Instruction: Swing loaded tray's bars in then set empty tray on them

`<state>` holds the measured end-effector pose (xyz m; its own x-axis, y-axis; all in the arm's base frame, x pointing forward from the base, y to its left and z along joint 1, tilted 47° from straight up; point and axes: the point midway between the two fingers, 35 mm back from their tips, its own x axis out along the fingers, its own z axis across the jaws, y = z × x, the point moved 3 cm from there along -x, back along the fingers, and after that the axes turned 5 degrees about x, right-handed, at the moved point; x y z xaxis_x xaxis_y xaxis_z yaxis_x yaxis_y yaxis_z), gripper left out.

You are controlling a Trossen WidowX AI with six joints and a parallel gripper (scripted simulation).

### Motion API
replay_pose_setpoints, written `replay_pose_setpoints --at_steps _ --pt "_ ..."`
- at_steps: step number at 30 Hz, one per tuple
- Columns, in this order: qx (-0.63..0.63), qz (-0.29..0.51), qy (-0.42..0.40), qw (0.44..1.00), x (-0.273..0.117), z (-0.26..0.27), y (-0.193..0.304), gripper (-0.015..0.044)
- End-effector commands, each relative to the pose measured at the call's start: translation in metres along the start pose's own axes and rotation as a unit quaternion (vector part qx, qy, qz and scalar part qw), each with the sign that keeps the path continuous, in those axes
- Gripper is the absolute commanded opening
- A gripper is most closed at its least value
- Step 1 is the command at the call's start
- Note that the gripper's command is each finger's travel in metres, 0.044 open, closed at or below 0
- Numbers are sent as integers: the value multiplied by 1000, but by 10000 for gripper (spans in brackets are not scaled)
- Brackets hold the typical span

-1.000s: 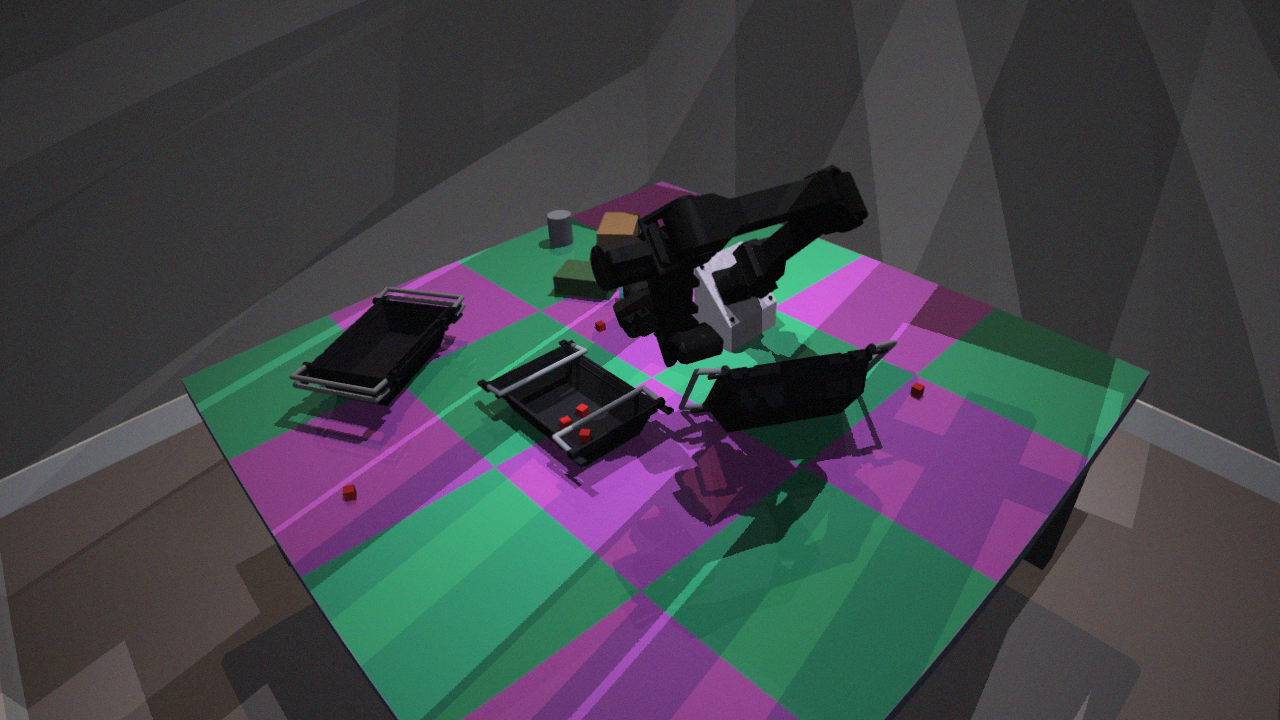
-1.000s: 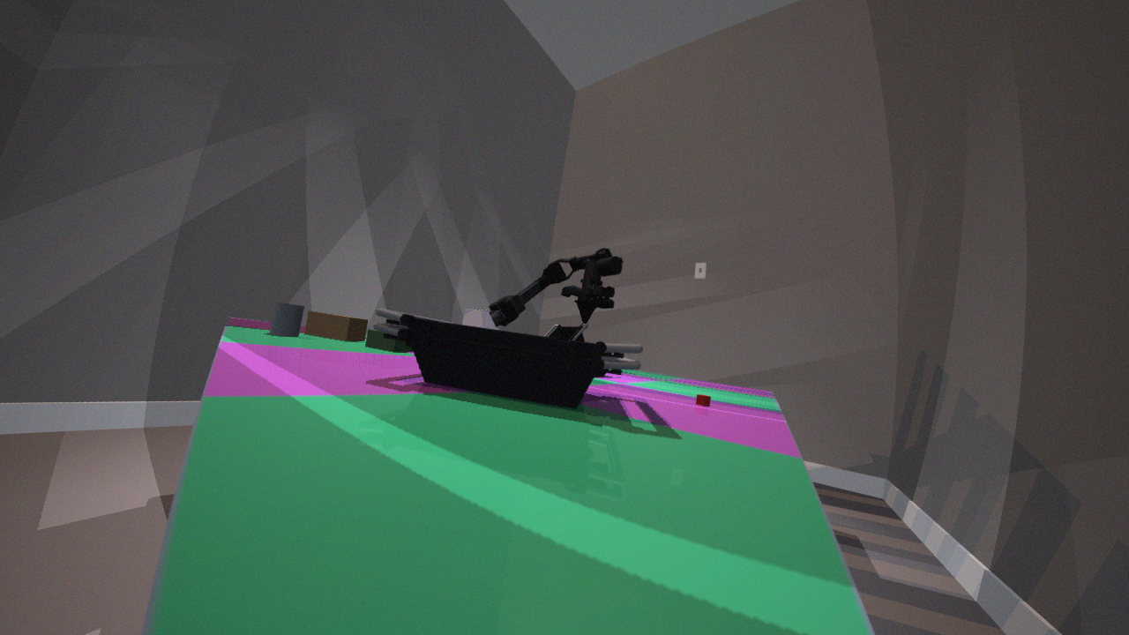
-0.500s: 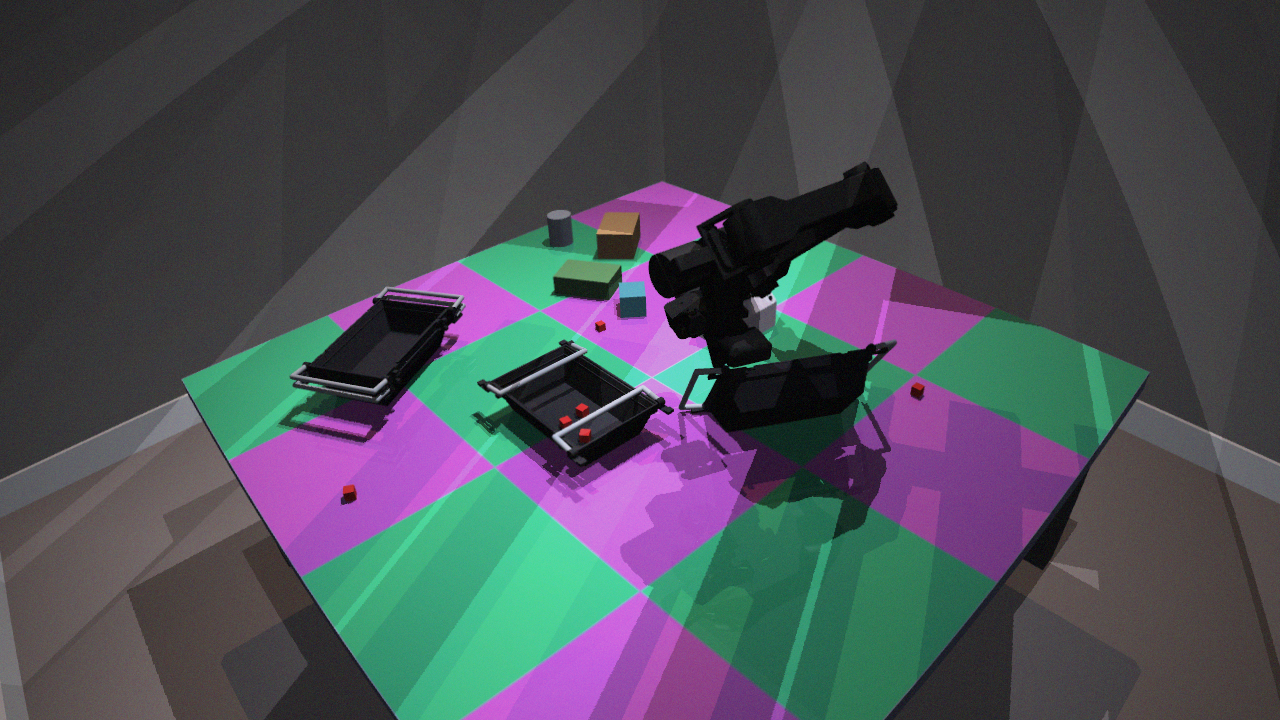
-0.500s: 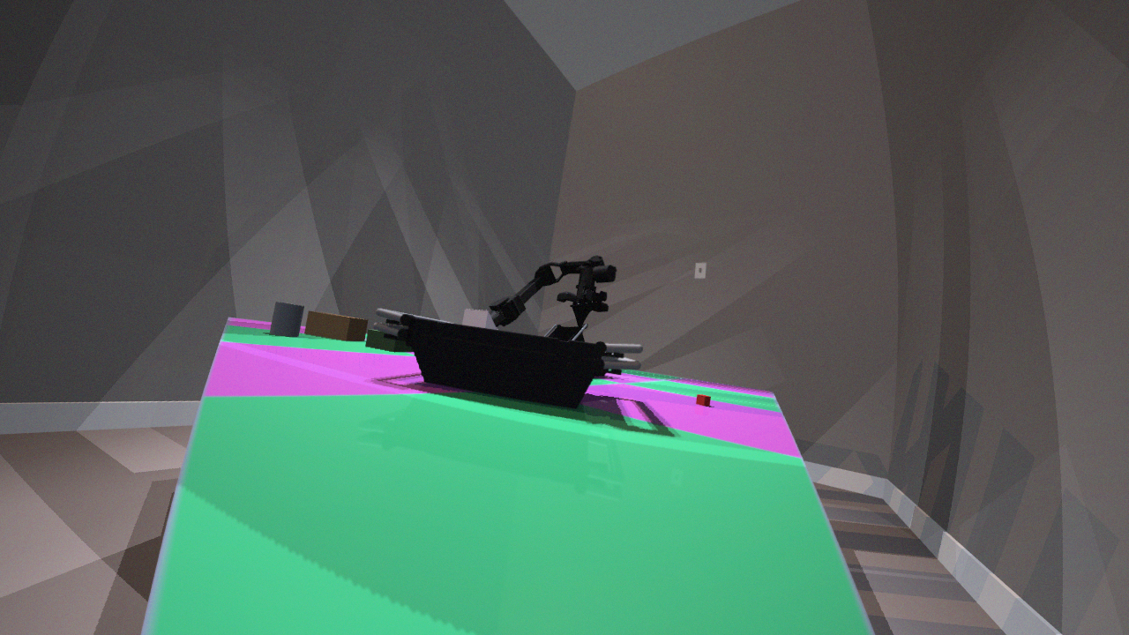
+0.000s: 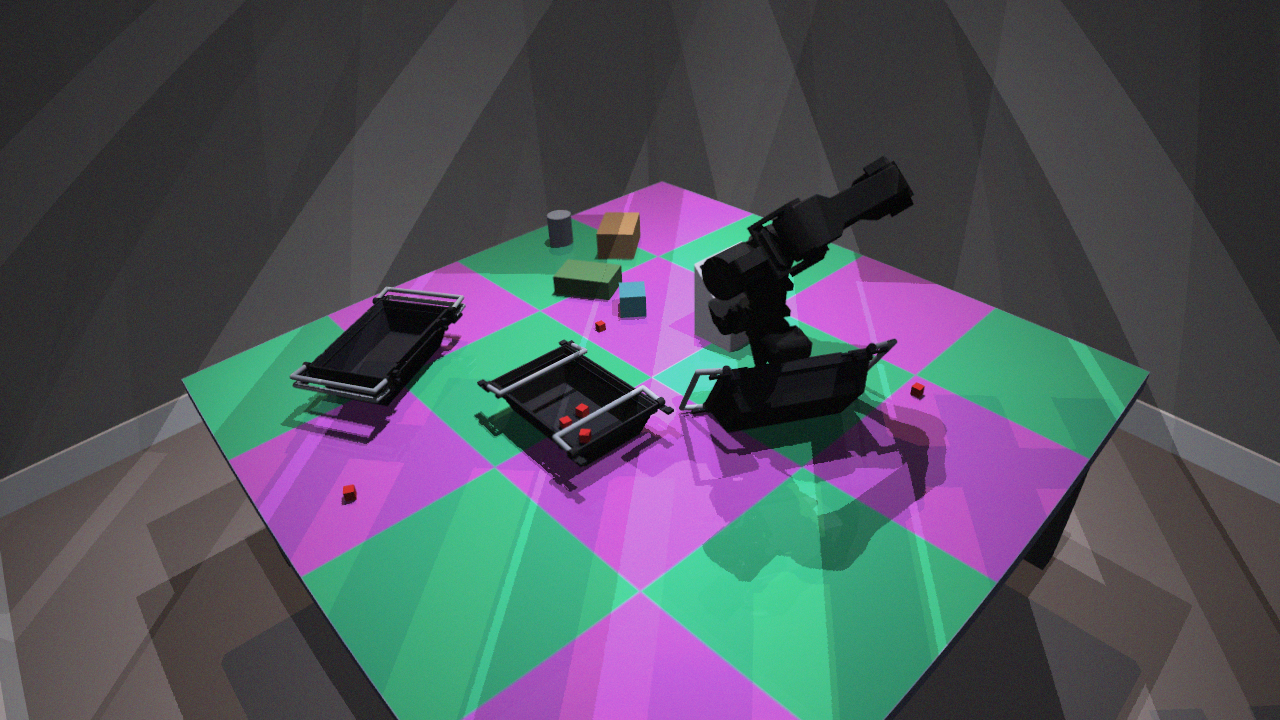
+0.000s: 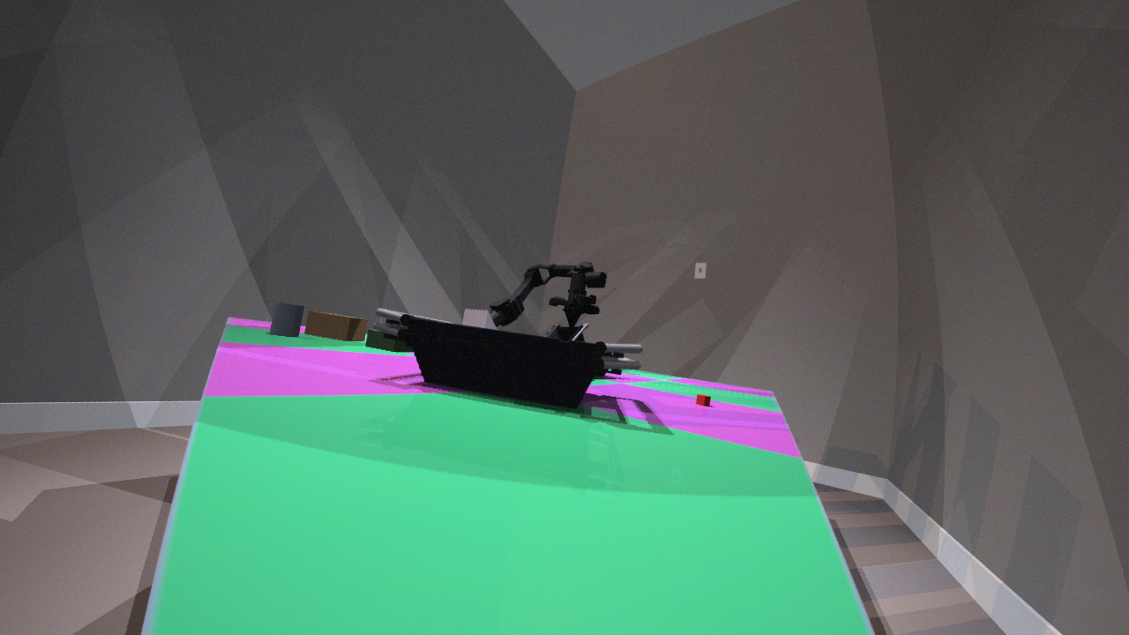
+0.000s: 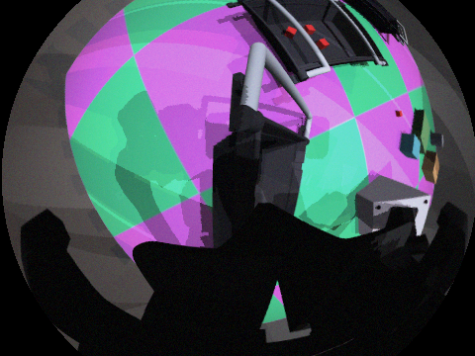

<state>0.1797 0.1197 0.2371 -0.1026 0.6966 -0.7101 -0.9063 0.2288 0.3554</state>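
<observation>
The loaded tray (image 5: 626,431) (image 7: 353,61) stands mid-table with several red blocks inside, three of them visible (image 5: 581,408) (image 7: 310,29). Its two wire bars, the left bar (image 5: 541,371) and right bar (image 5: 604,411), both lie across its top. An empty tray (image 5: 787,398) (image 7: 282,168) beside it looks tilted, with its bars sticking out past its ends. Another empty tray (image 5: 420,358) (image 6: 504,362) stands at the left with its bars out over its ends. My gripper (image 5: 768,360) (image 6: 572,322) (image 7: 263,209) is shut and holds nothing. It points down close to the tilted tray; whether it touches is hidden.
Loose red blocks (image 5: 349,492) (image 5: 917,390) (image 5: 600,325) lie apart from the trays. A blue block (image 5: 631,300), green block (image 5: 586,280), orange block (image 5: 617,234) and grey cylinder (image 5: 559,229) stand at the back, near the arm's grey base (image 5: 716,317) (image 7: 376,198).
</observation>
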Motion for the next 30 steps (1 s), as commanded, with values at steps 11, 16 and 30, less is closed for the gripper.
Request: replay_pose_setpoints --at_steps 11,16,30 --pt "42 12 -11 999 9 -17 53 0" --pt "44 13 -11 999 9 -18 55 0" --pt "43 12 -12 999 8 9 54 0"
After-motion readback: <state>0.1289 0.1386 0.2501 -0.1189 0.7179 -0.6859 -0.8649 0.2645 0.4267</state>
